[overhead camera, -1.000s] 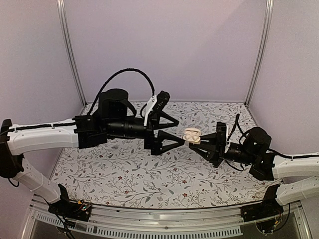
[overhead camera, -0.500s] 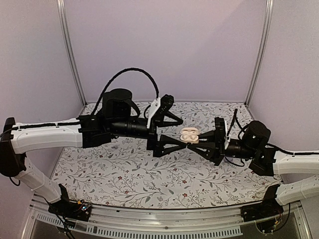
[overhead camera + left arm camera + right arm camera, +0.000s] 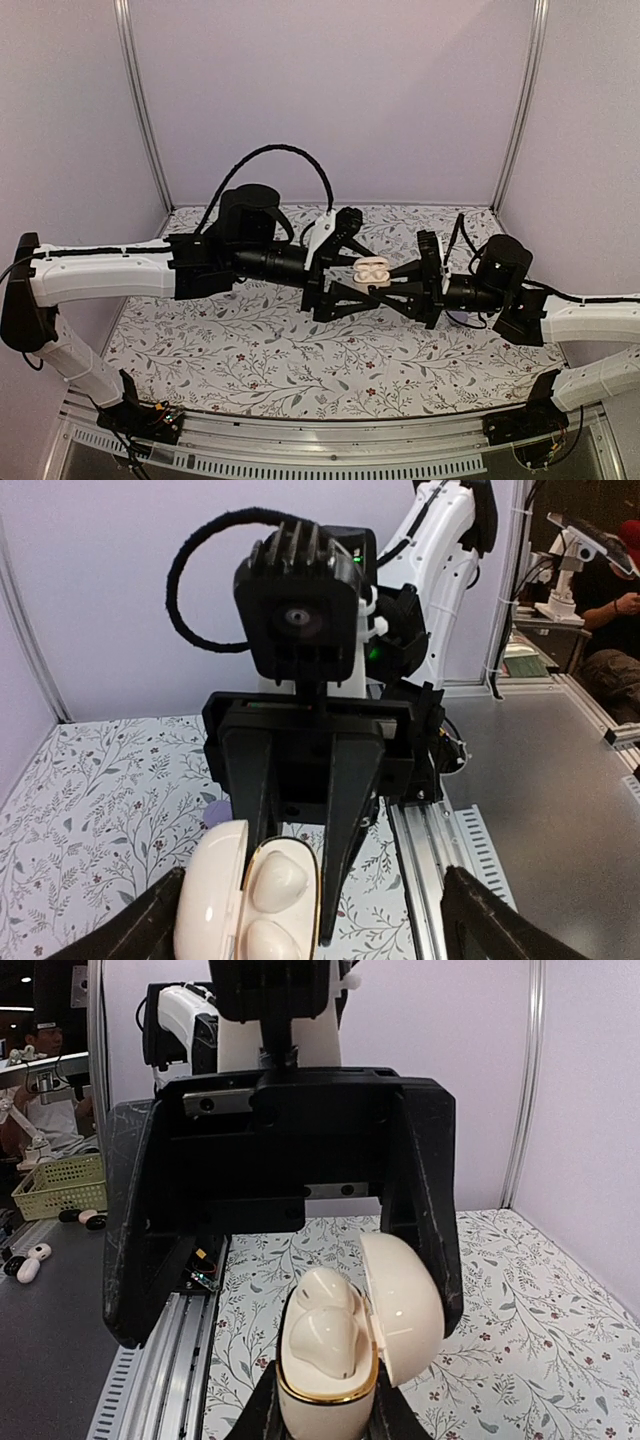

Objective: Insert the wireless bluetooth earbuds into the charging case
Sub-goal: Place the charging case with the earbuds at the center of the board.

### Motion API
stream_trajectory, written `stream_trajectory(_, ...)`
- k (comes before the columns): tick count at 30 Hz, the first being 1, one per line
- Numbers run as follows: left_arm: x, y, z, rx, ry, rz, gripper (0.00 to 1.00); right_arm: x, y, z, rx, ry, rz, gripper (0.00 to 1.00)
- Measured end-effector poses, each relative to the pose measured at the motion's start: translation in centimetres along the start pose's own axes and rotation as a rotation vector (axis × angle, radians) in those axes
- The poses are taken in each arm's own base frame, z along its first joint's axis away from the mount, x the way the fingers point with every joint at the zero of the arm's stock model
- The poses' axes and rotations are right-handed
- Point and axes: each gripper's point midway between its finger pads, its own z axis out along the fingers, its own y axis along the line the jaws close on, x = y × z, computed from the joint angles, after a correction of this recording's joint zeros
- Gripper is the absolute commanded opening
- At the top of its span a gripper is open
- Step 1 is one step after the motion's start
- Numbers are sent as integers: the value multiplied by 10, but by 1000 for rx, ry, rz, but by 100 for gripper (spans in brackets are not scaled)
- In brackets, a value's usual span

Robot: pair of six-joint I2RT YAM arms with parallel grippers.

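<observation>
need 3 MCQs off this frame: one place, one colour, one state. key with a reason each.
1. Where is the charging case?
A) in a drawer
B) in the right gripper, in the air
C) on a shelf

2. What colour is its rim?
A) blue
B) gold
C) black

3. Its lid is:
A) open
B) shut
C) missing

Key:
1 B: the right wrist view shows that gripper's fingers clamping the case's base.
2 B: a gold band rings the opening.
3 A: the lid is swung aside and the earbuds show inside.
</observation>
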Motion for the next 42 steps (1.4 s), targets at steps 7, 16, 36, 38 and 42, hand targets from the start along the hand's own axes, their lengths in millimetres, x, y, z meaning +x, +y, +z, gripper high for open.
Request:
stream_trajectory(7, 0, -5, 1, 13, 3, 34, 73, 6, -7, -1, 9, 19, 37, 0)
stream_trajectory(16, 0, -2, 0, -23, 5, 56, 87, 3, -12, -3, -1, 13, 93, 0)
stream_trajectory(36, 38, 106, -79, -533, -16, -302, 100, 88, -161, 13, 349, 233, 420, 4)
stream_trajectory(38, 41, 108, -82, -554, -19, -322, 100, 107, -171, 16, 365, 277, 466, 6)
stream_trajectory(42, 45, 113, -86, -583, -24, -354, 100, 141, -189, 29, 362, 353, 544, 8)
